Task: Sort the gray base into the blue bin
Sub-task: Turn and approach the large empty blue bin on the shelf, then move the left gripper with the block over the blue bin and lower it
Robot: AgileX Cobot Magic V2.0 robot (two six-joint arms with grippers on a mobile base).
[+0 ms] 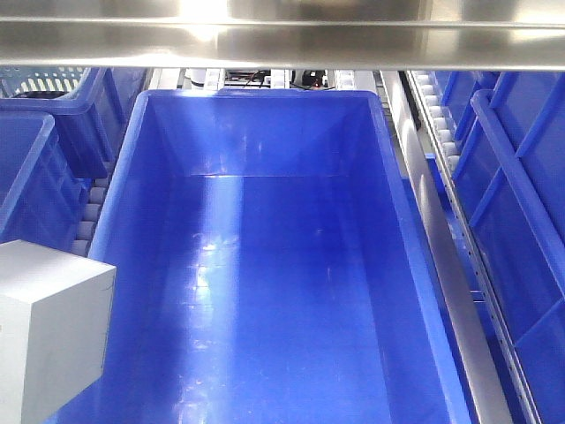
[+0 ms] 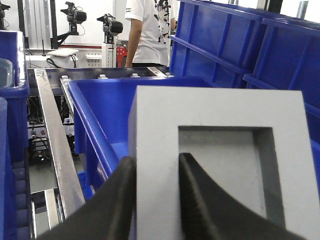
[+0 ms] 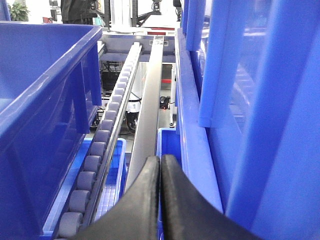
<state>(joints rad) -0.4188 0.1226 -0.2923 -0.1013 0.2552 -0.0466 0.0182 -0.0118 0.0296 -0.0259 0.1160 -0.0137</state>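
The gray base (image 2: 155, 130), a light gray block with a square recess facing the left wrist camera, is held by my left gripper (image 2: 156, 162). One black finger sits outside the block's wall and the other inside the recess. In the front view the gray base (image 1: 48, 327) hangs at the lower left, over the near left rim of the blue bin (image 1: 124, 177). The blue bin (image 2: 95, 100) is deep, glossy and has nothing in it. My right gripper (image 3: 160, 162) is shut with nothing between its fingers, above the gap beside a roller track.
A metal bar (image 1: 282, 40) crosses the top of the front view. Lattice-sided blue crates (image 1: 53, 106) stand to the left and tall blue bins (image 1: 521, 203) to the right. Roller conveyors (image 3: 95, 160) and metal rails (image 1: 441, 256) flank the bin. A person (image 2: 147, 30) stands beyond.
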